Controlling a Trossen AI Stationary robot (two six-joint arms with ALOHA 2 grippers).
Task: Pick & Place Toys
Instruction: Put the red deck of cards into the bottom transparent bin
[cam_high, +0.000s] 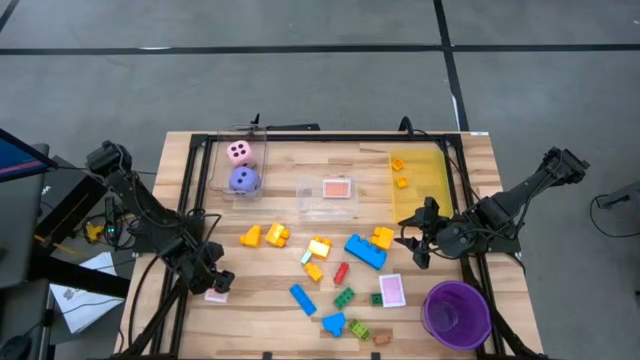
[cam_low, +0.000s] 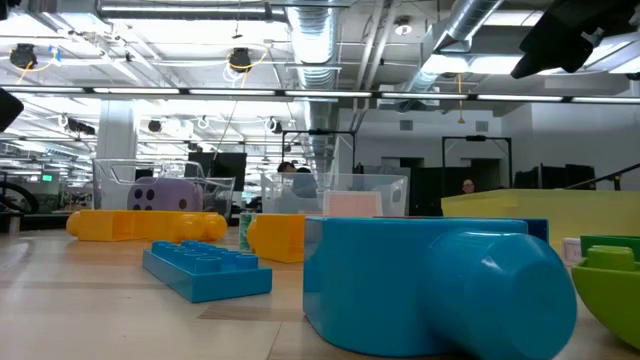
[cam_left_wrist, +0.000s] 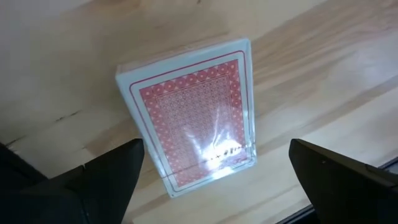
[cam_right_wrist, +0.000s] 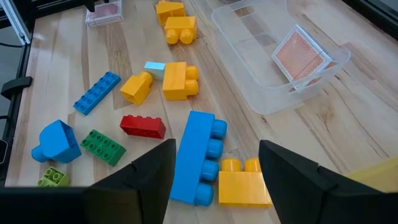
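As left hand (cam_left_wrist: 211, 180) gapes over card deck (cam_left_wrist: 189, 115), right hand (cam_right_wrist: 214, 180) above bricks (cam_right_wrist: 199, 155)

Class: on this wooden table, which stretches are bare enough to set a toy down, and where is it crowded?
Bare: wooden table between the clear plastic bin and far edge; the patch between the pink card pack and long blue brick. Crowded: around the big blue brick.
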